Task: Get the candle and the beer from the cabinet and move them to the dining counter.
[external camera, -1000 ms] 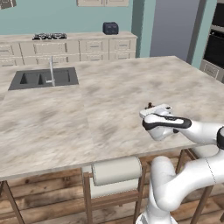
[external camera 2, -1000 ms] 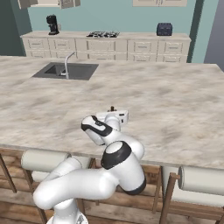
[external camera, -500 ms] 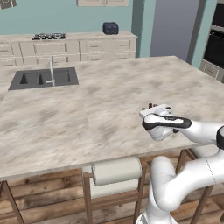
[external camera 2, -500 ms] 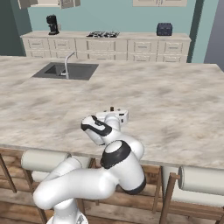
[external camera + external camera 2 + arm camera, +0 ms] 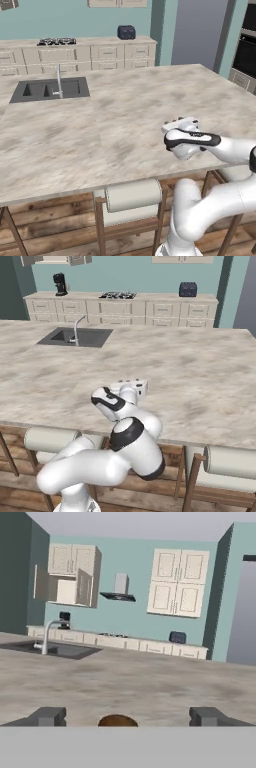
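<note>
My gripper is open over the near part of the dining counter, its dark fingertips set wide apart. The rounded brown top of the beer shows low between them, touching neither. In the base views the white hand hovers just above the marbled counter top and hides the bottle. The cabinet hangs on the far wall at the left with its doors swung open. The candle is out of view.
A dark sink with a faucet is set into the counter's far left. Cushioned stools stand tucked under the near edge. A back worktop with a stove and toaster runs along the teal wall.
The fingers have spread wide open; the arm and hand have shifted slightly over the counter.
</note>
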